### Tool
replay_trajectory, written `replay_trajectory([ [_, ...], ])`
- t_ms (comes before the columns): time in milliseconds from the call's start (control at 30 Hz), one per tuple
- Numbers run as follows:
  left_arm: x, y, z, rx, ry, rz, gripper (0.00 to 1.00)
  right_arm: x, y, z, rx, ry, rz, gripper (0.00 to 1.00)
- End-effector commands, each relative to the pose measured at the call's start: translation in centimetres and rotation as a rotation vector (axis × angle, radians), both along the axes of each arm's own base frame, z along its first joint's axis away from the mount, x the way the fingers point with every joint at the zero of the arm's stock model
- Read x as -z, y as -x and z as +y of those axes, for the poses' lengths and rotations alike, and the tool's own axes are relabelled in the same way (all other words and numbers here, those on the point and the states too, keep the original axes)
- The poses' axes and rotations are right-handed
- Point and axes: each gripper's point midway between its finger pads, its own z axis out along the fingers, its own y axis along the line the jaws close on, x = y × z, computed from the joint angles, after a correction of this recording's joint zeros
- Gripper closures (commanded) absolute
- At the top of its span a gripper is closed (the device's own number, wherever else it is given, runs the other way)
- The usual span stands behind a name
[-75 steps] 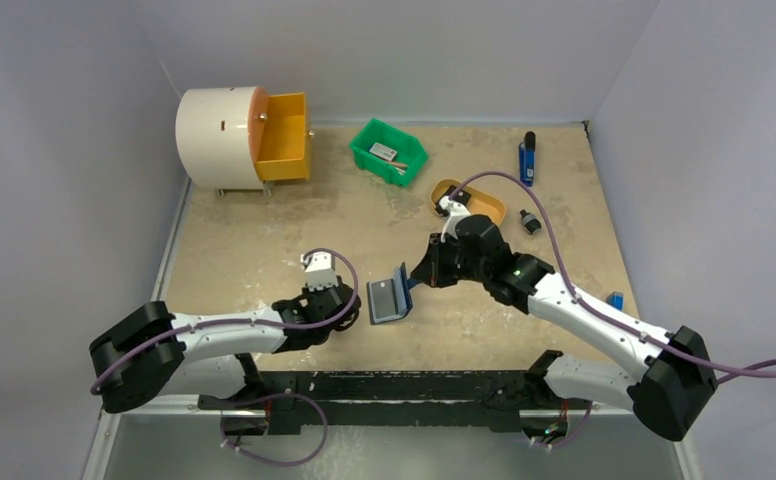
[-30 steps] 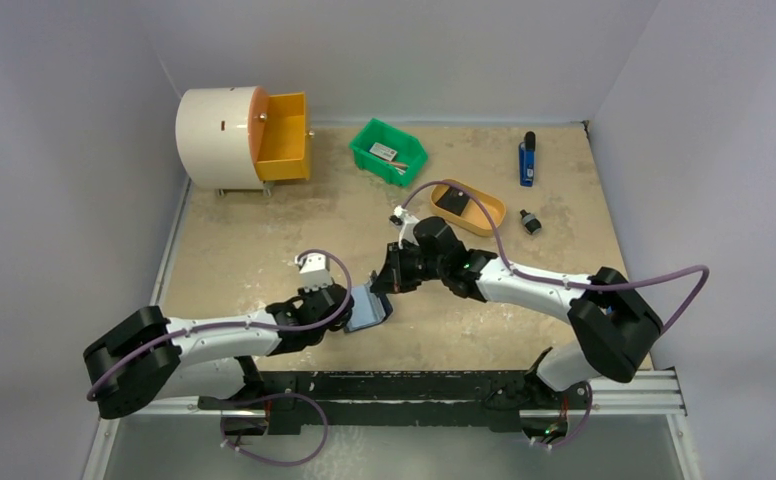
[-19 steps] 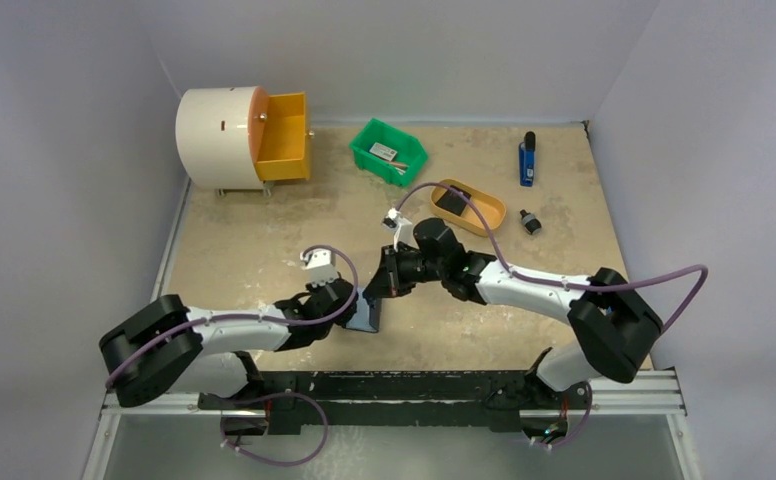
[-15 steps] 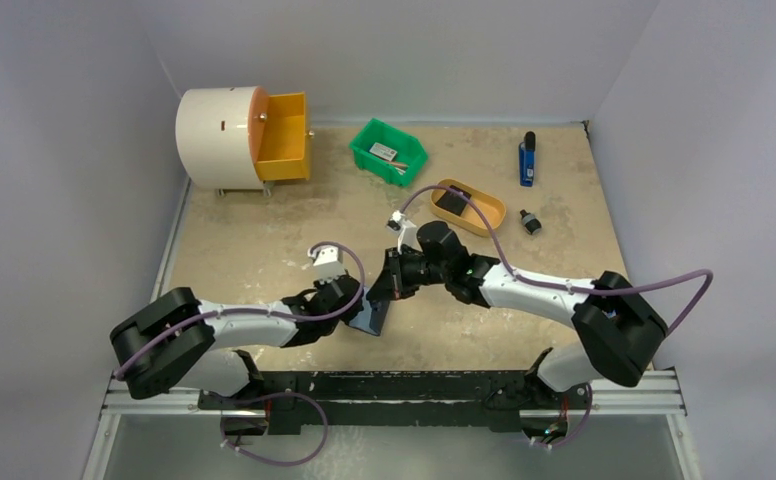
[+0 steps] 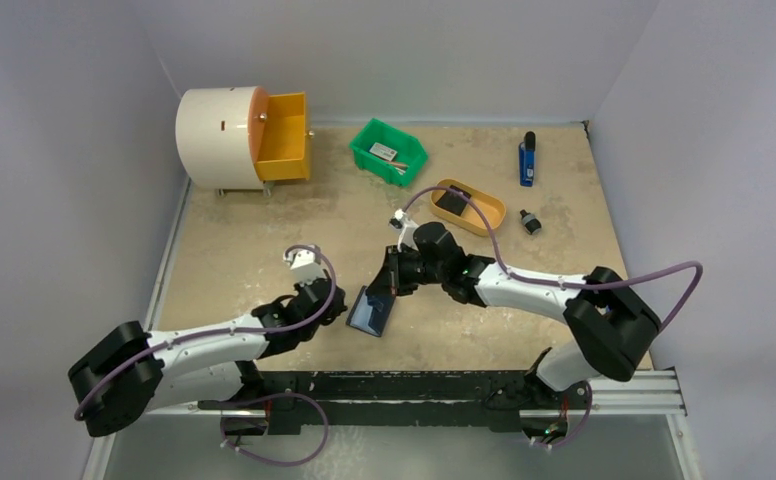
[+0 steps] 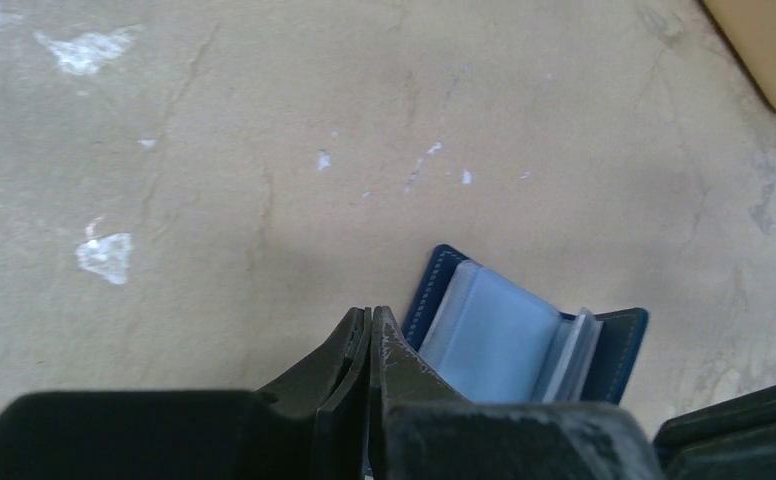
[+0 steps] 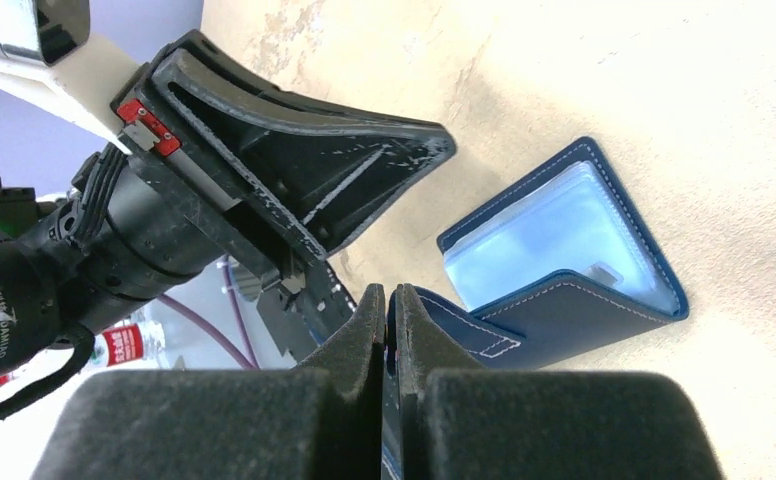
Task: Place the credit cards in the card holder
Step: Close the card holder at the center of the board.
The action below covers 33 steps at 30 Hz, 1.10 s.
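the right gripper [image 7: 386, 300], clamped on one flap, apparently folds it over to close the card holder [image 7: 554, 235], while the left gripper [image 6: 370, 322] sits beside it, jaws together and empty.

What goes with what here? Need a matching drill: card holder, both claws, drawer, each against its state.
Things:
1. card holder
2. left claw
3. right claw
4. drawer

States:
A. shut, empty
B. pulled out of the drum
C. shut on the card holder's flap
D. open, clear sleeves showing

Pairs: 1-D, 2-A, 3-C, 4-B
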Motion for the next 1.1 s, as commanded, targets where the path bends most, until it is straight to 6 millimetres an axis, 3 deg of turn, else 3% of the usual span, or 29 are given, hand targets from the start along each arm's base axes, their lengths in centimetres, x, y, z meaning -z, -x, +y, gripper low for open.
replay_trajectory([
  [0, 1.4, 0.7, 2.0, -0.024, -0.017, 0.033, 1.0, -0.7, -2.0, 0.6, 0.067, 0.003, -0.033, 1.0],
  [333, 3.8, 1.4, -0.2, 0.074, 0.001, 0.111, 1.0, -0.3, -3.9, 1.4, 0.131, 0.012, -0.003, 1.0],
  [567, 3.5, 1.6, -0.9, 0.102, 0.045, 0.097, 1.0, 1.3, -4.5, 3.1, 0.09, 0.032, 0.039, 1.0],
  [767, 3.4, 1.6, -0.4, 0.083, 0.046, 0.087, 1.0, 1.4, -5.0, 3.8, 0.046, 0.062, 0.024, 1.0],
  [933, 3.4, 1.6, 0.4, 0.052, 0.039, 0.081, 1.0, 0.5, -4.8, 3.4, 0.033, 0.086, 0.012, 0.67],
  [1067, 3.4, 1.6, 0.6, 0.044, 0.035, 0.079, 1.0, -0.7, -4.7, 3.2, 0.024, 0.096, 0.007, 0.48],
])
